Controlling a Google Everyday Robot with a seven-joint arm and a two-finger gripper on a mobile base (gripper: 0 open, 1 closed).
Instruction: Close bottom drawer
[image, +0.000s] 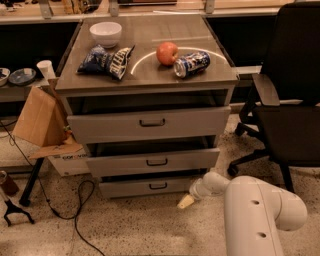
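The bottom drawer (150, 186) is the lowest grey drawer of the cabinet, with a small dark centre handle (158, 186). It stands pulled out only a little, with a dark gap above its front. My gripper (186, 201) is low near the floor, just in front of the drawer's right end, at the end of my white arm (260, 210). It looks close to the drawer front; whether it touches I cannot tell.
The middle drawer (155, 161) and top drawer (150, 122) also stand out. On the cabinet top are a white bowl (105, 33), chip bags (106, 61), an apple (167, 52) and a can (192, 64). A black chair (285, 110) stands right; a cardboard box (42, 122) and cables lie left.
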